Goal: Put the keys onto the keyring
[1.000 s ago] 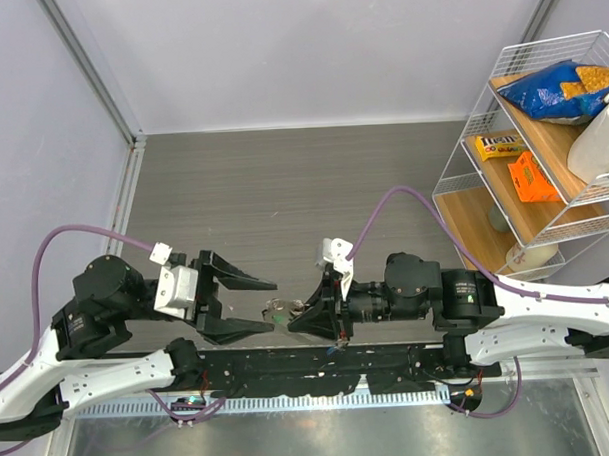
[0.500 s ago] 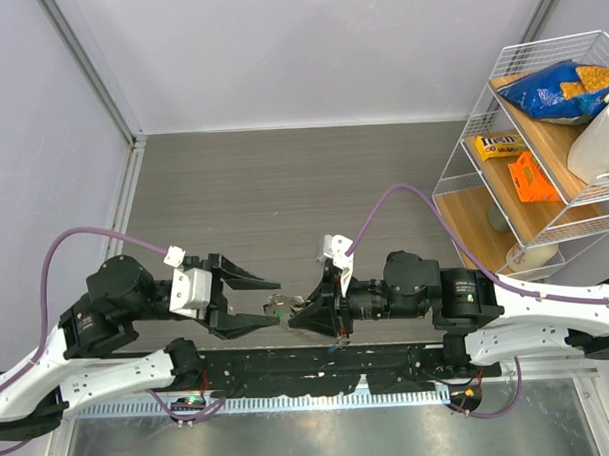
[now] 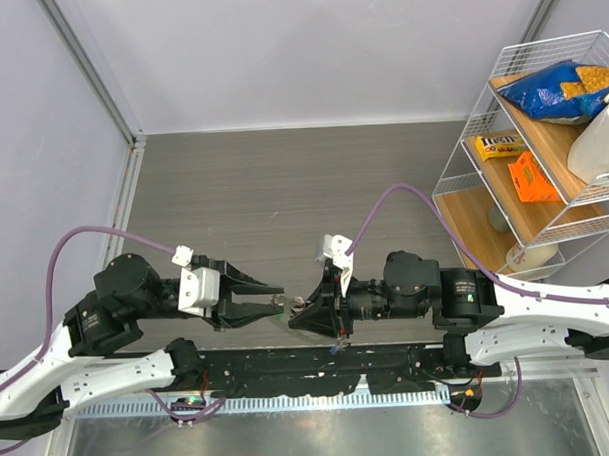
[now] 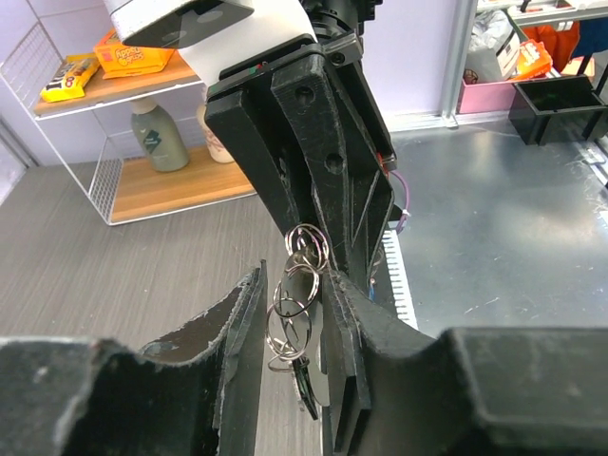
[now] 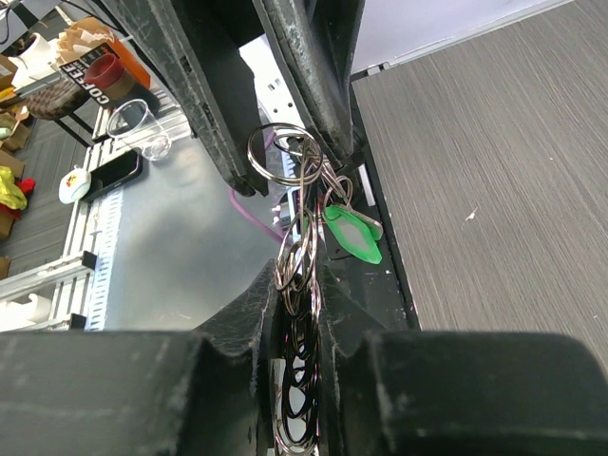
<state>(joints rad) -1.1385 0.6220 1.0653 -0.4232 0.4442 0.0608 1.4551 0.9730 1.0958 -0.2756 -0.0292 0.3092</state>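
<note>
Left end effector [image 3: 278, 298]: I am narrowing it from wide a second ago to partly open, with its fingers flanking the keyring [image 4: 299, 290] but not yet clamping it.
Right end effector [image 3: 297, 311]: I am keeping it nearly shut on the linked rings.
Keyring: it is hanging between both end effectors, above the surface's [image 3: 283, 189] near edge.
Green key [image 5: 351, 233]: it is dangling from the rings.
Meaning: I am probably taking a second grip for threading.

Two arms [image 3: 118, 330] [image 3: 487, 307], one keyring [image 4: 294, 304] of several linked rings, one green-headed key [image 5: 350, 231], one wire rack [image 3: 553, 41].
</note>
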